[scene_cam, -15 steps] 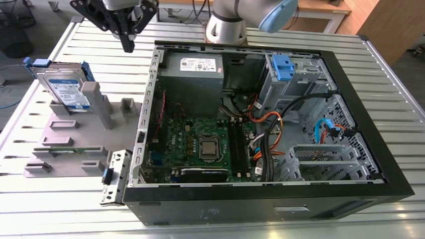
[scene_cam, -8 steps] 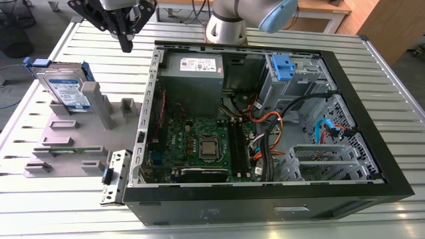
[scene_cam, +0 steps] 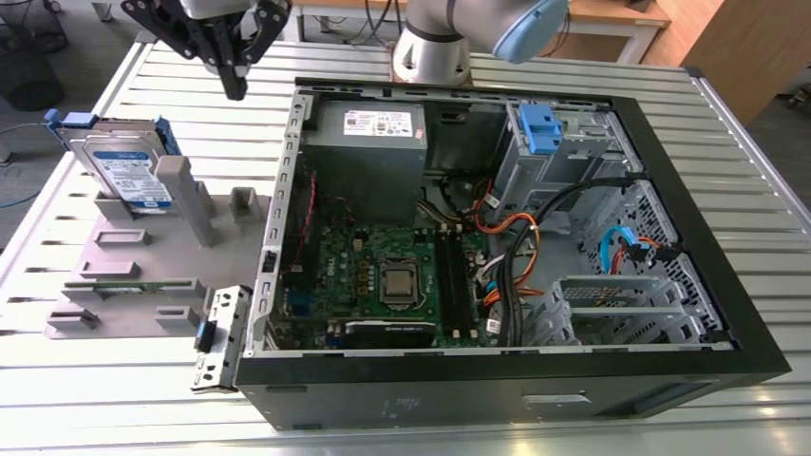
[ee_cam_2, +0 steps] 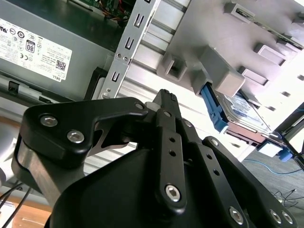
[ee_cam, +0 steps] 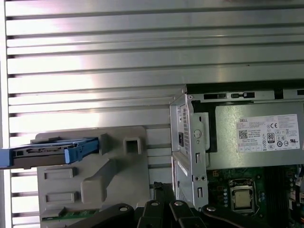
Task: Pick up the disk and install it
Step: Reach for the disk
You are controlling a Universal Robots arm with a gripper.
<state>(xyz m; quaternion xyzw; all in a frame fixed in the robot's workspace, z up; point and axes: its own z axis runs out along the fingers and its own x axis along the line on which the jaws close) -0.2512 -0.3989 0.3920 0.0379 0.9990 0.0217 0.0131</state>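
Note:
The disk point(scene_cam: 127, 174) is a silver hard drive with a white-and-blue label and blue side rails. It stands on edge in a slot of the grey holder point(scene_cam: 140, 256) on the exterior view's left. It also shows in the second wrist view as the disk point(ee_cam_2: 243, 113) and edge-on in the first wrist view as the disk point(ee_cam: 50, 153). My gripper point(scene_cam: 235, 90) hangs above the table, behind the holder and beside the computer case's back corner, apart from the disk. Its black fingers point(ee_cam_2: 165, 97) are shut together with nothing between them.
The open computer case point(scene_cam: 299, 171) lies on the slatted metal table point(scene_cam: 747, 161), with a grey power-supply box point(scene_cam: 367, 133), motherboard point(scene_cam: 380, 266), cables and a drive cage point(scene_cam: 571, 142) carrying a blue clip point(scene_cam: 538, 128). A loose metal bracket point(scene_cam: 218, 337) lies at the case's front corner.

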